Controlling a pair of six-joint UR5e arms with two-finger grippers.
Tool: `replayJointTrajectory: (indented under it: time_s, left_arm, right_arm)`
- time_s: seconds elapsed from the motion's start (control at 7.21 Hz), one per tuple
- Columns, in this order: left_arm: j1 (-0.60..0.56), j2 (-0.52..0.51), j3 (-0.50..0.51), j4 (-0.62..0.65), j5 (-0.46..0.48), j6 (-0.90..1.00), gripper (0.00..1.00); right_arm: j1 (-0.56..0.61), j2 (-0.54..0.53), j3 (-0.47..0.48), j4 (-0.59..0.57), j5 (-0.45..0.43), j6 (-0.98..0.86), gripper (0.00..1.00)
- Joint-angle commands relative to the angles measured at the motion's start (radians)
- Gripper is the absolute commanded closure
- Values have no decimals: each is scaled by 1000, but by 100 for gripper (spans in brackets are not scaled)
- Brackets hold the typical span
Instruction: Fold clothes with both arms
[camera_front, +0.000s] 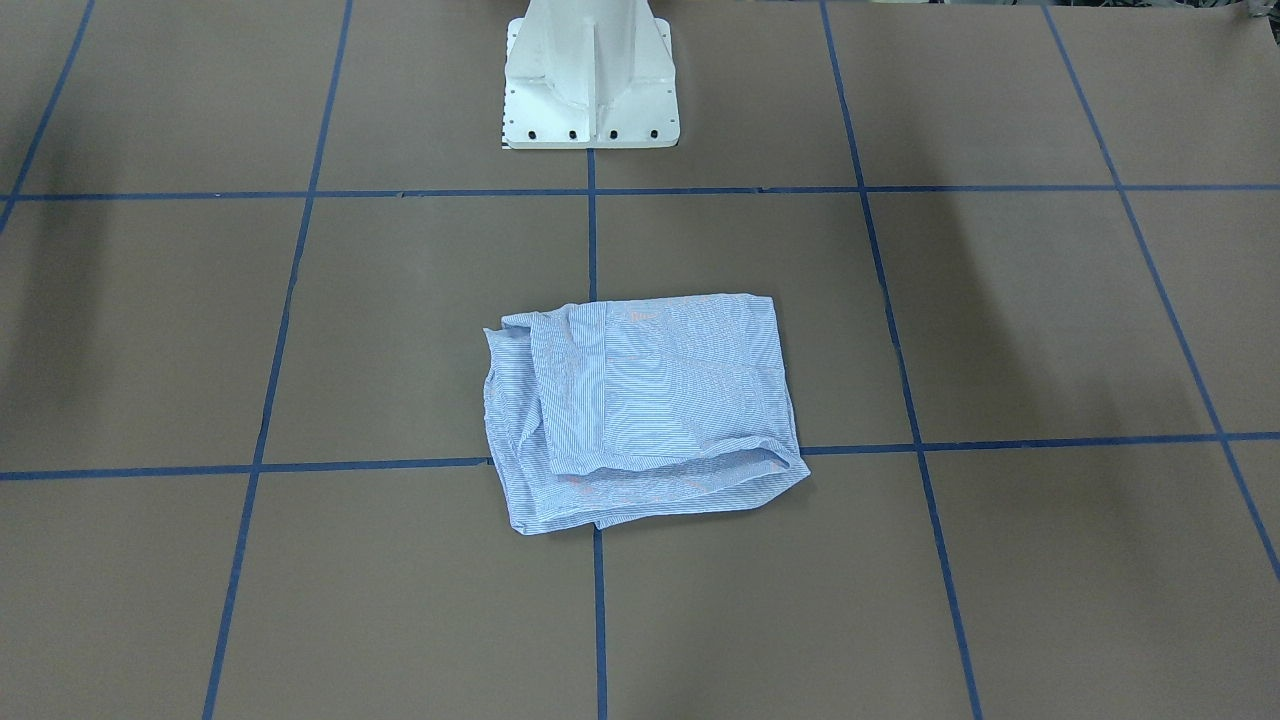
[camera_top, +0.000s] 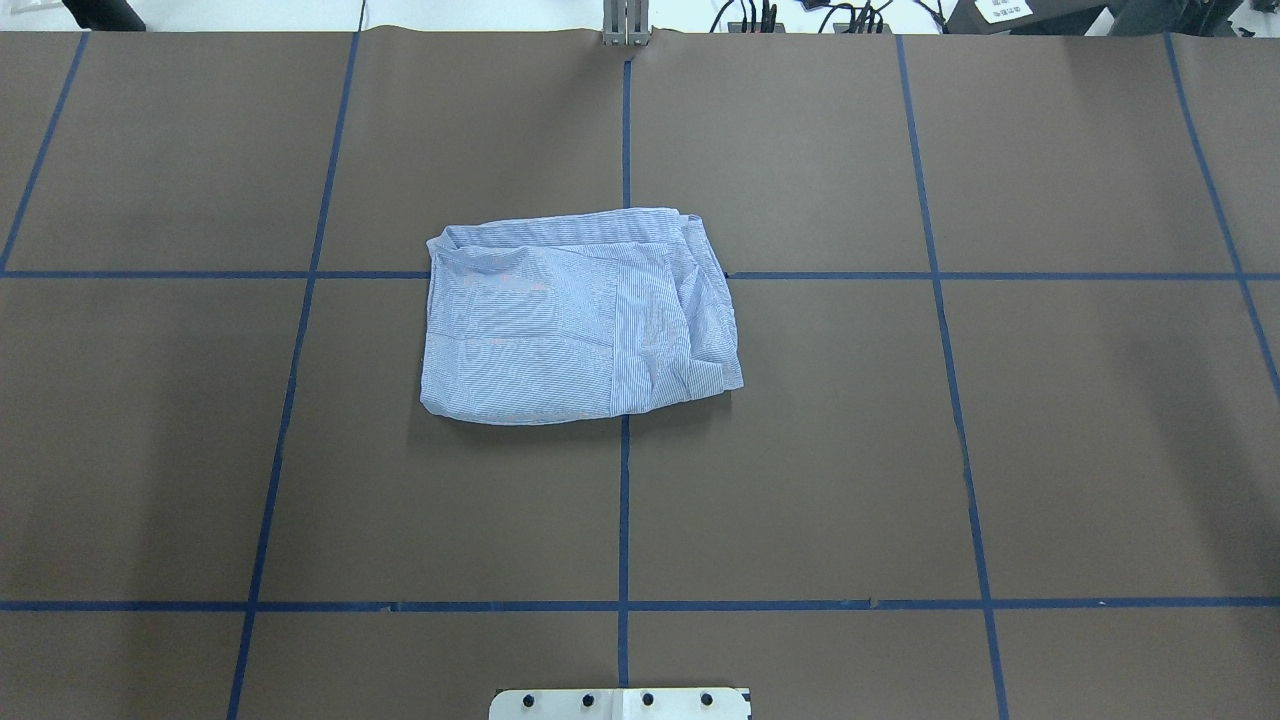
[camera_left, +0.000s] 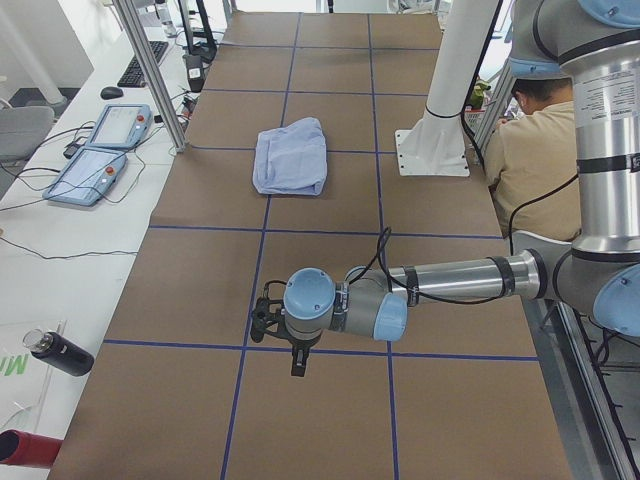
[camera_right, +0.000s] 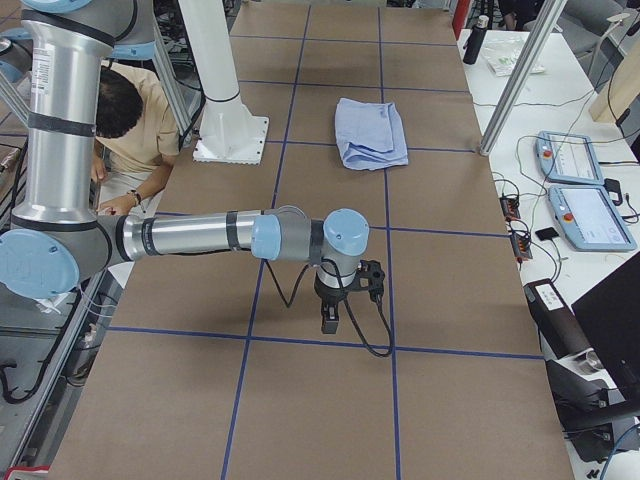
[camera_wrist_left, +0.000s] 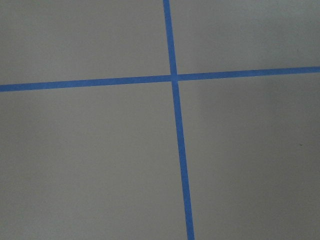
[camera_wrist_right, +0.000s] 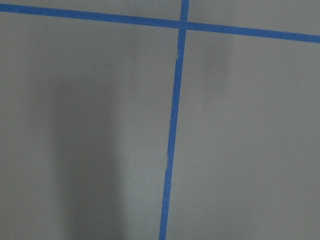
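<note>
Front view: shirt (camera_front: 640, 410) folded into loose rectangle, table (camera_front: 1000, 300) centre.
Overhead: thin soft cloth, likely light, slippery; pinch layered corners.
Left side: left gripper (camera_left: 297, 362) well apart, holding nothing, opening cannot tell.
Right side: right gripper (camera_right: 330, 318) likewise.

your flat brown counter (camera_top: 800, 450), gridded with blue tape lines (camera_top: 623, 500), carries a folded light blue-and-white striped cloth shirt (camera_top: 570, 320).

No legible txt/nos. anywhere: print on white sheet (camera_top: 1003, 9) at overhead top-right too small to read, green lettering (camera_left: 10, 366) on white side bench (camera_left: 35, 300) cut off by frame.
</note>
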Motion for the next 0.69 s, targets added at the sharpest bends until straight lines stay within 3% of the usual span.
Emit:
replayJointTrajectory:
  time_s: [0.0,0.55]
  left_arm:
    - [4,-16,-16,71,8,3,0]
    - [5,-21,-49,73,66,38,0]
  right_arm:
    - [0,0,1,0,-1,0,0]
    - [0,3,3,0,-1,0,0]
